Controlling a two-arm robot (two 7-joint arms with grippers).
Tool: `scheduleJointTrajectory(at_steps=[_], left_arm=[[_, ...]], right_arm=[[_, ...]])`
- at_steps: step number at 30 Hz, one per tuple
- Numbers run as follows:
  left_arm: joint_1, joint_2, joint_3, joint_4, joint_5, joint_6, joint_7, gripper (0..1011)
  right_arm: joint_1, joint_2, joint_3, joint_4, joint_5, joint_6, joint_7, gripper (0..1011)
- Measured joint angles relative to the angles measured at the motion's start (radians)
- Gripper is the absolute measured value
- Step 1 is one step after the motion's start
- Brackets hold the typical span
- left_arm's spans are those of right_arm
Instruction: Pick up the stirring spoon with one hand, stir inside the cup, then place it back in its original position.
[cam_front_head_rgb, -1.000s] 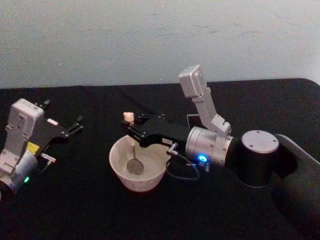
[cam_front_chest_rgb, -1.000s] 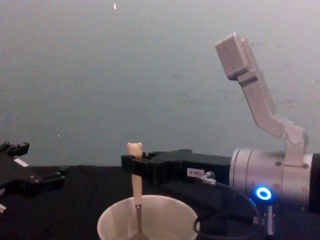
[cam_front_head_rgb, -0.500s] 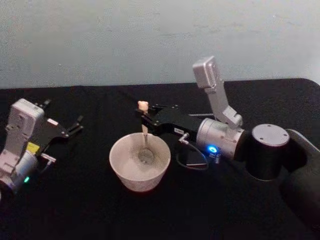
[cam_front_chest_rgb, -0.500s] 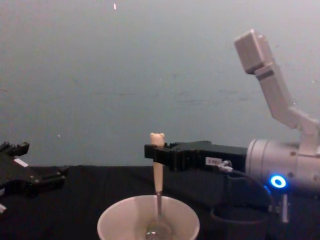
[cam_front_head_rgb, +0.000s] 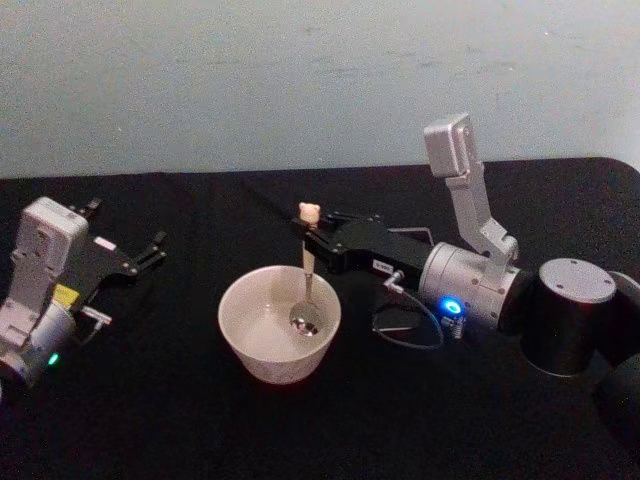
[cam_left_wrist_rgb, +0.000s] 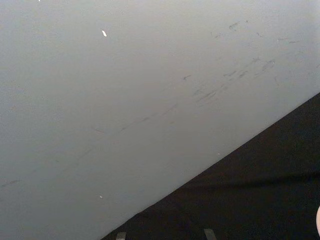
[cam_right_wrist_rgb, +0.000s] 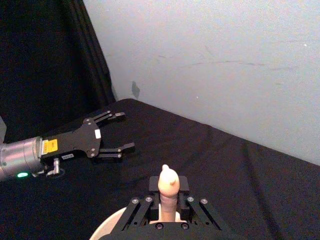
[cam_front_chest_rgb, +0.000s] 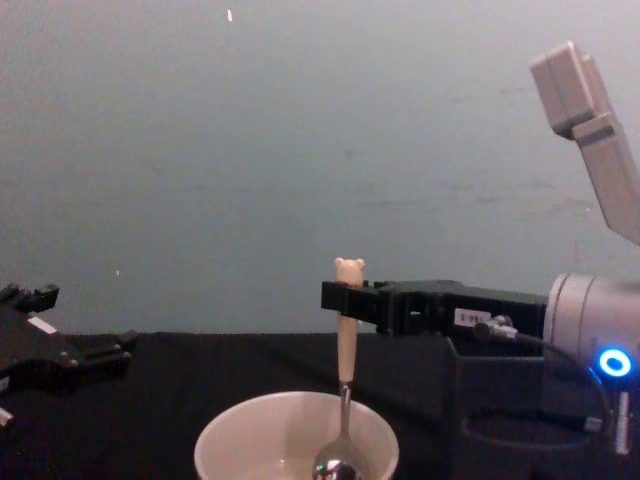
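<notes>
Shifted rightward, my right gripper (cam_front_head_rgb: 309, 240) clamps the stirring spoon (cam_front_head_rgb: 306, 282) by its beige handle, bowl inside the cup (cam_front_head_rgb: 268, 362) mid-tabletop; light, stiff, shaft probably slippery. Left gripper (cam_front_head_rgb: 150, 252) idles spread near the left edge.

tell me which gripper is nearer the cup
Right. The right gripper is just above the cup, shut on the spoon whose bowl dips inside; the left gripper sits open well off to the cup's left.
</notes>
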Motion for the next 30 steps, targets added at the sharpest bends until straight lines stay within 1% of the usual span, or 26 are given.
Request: scheduleJointTrajectory(at_steps=[12, 18, 23, 25, 29, 30], left_arm=[[0.000, 0.000, 0.000, 0.000, 0.000, 0.000, 0.000, 1001], [0.000, 0.000, 0.000, 0.000, 0.000, 0.000, 0.000, 1001], [0.000, 0.000, 0.000, 0.000, 0.000, 0.000, 0.000, 1001], [0.000, 0.000, 0.000, 0.000, 0.000, 0.000, 0.000, 1001], [0.000, 0.000, 0.000, 0.000, 0.000, 0.000, 0.000, 1001], [0.000, 0.000, 0.000, 0.000, 0.000, 0.000, 0.000, 1001]], right_arm=[[-0.013, 0.003, 0.021, -0.019, 0.043, 0.010, -0.036, 211], [-0.023, 0.001, 0.049, -0.040, 0.081, 0.004, -0.062, 211], [-0.028, 0.000, 0.066, -0.056, 0.103, -0.003, -0.078, 211], [-0.032, 0.003, 0.080, -0.071, 0.119, -0.009, -0.093, 211], [-0.037, 0.004, 0.093, -0.083, 0.133, -0.017, -0.107, 211], [-0.040, 0.005, 0.102, -0.091, 0.142, -0.023, -0.115, 211]])
